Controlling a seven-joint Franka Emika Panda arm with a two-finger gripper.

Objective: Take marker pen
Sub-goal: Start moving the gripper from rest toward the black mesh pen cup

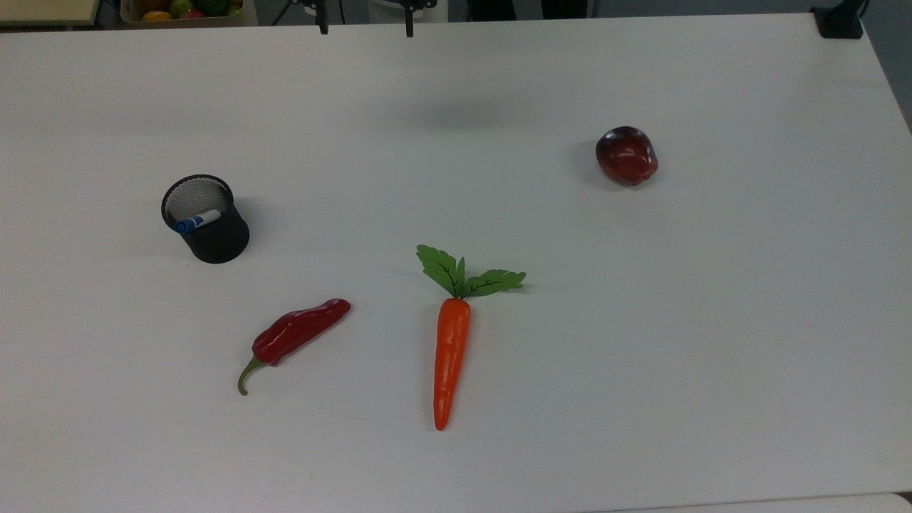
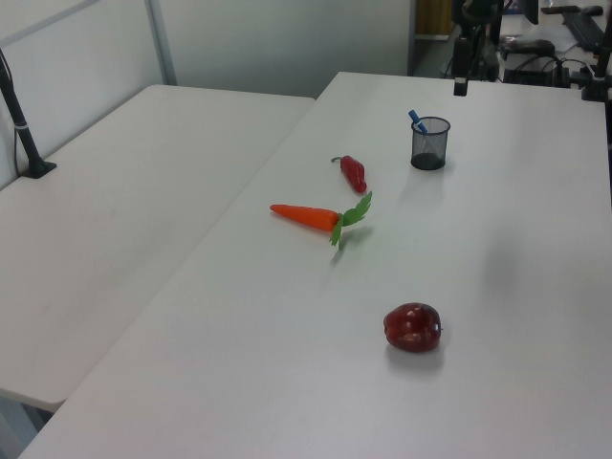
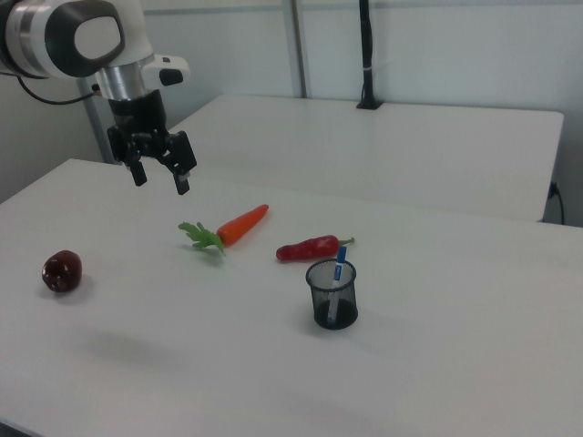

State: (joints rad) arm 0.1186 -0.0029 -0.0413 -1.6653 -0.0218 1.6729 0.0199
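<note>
The marker pen [image 1: 197,221] is white with a blue cap and stands tilted inside a black mesh cup [image 1: 214,241] on the top view's left side of the white table [image 1: 641,320]. In the right view the marker pen [image 3: 339,269] pokes cap-up out of the cup [image 3: 332,300]; the left view shows the marker pen [image 2: 417,120] at the cup's rim [image 2: 429,143]. My gripper [image 3: 160,177] hangs open and empty in the air, well above the table and far to the right view's left of the cup. Its two fingertips [image 1: 323,27] show at the top view's upper edge.
An orange carrot [image 1: 451,356] with green leaves and a red chili pepper [image 1: 299,331] lie in front of the cup. A dark red apple [image 1: 626,155] sits at the top view's right. A box of fruit [image 1: 182,11] stands beyond the far edge, and a black clamp [image 1: 841,21] grips the corner.
</note>
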